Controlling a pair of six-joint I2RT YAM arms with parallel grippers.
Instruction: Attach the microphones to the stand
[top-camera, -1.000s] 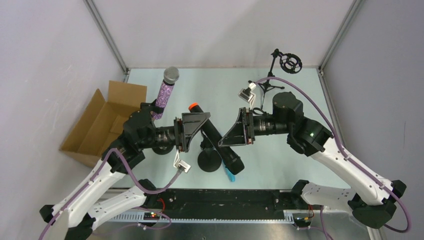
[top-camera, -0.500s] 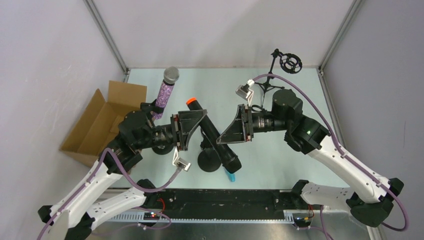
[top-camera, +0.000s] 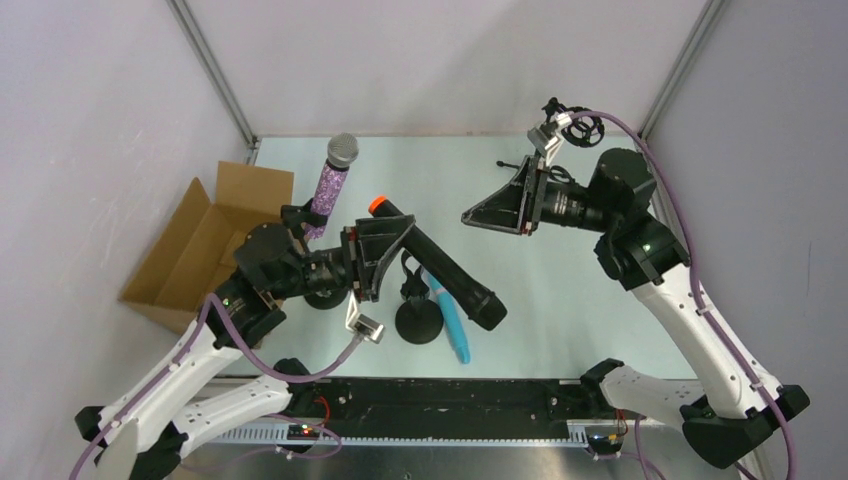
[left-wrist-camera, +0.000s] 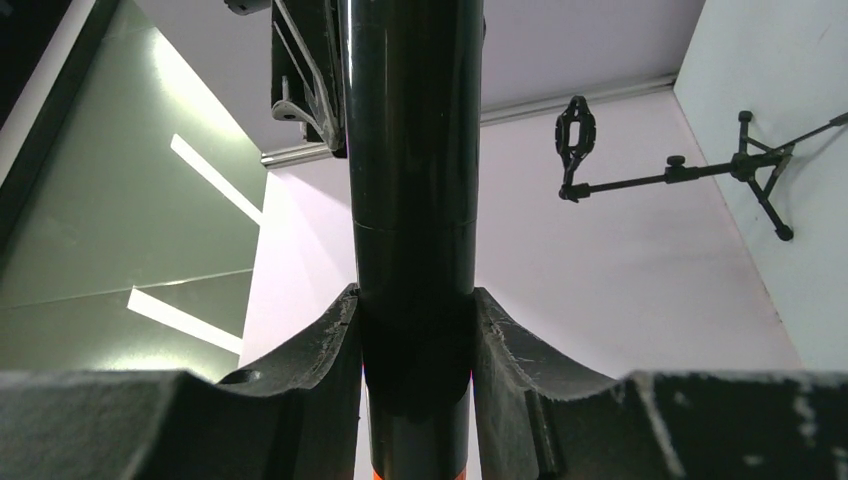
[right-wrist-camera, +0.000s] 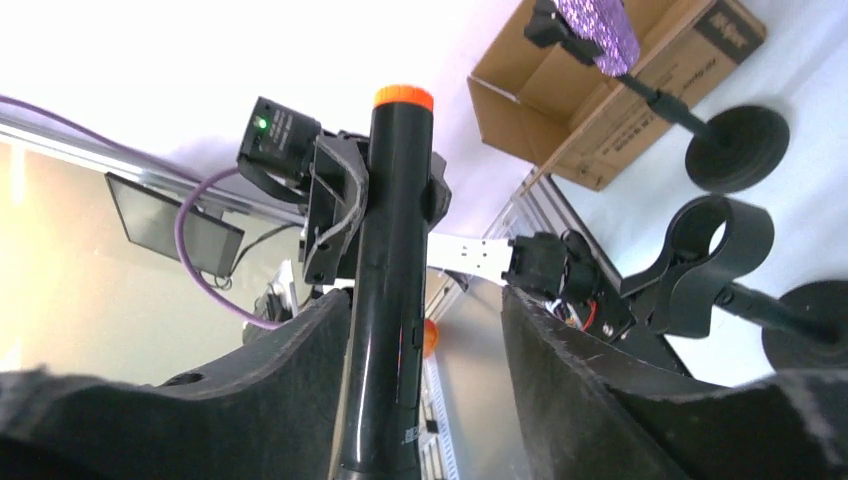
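My left gripper (top-camera: 392, 245) is shut on the black microphone (top-camera: 440, 275) close to its orange-red end (top-camera: 378, 205) and holds it slanted over the empty stand clip (top-camera: 408, 268). In the left wrist view the black microphone (left-wrist-camera: 413, 180) sits tight between the fingers (left-wrist-camera: 300, 390). My right gripper (top-camera: 478, 215) is open and empty, up and to the right of the mic; its view shows the black microphone (right-wrist-camera: 392, 260) and the empty clip (right-wrist-camera: 708, 258). The purple glitter microphone (top-camera: 331, 183) stands in its clip at the left. The light blue microphone (top-camera: 449, 320) lies on the table.
An open cardboard box (top-camera: 200, 250) sits at the left. The empty stand's round base (top-camera: 418, 322) is in front of the mic. A small tripod stand with a ring mount (top-camera: 580, 125) stands at the back right, behind my right wrist.
My right gripper has let go of the black microphone and drawn back up and to the right. The left gripper alone holds the mic. The blue microphone now shows more.
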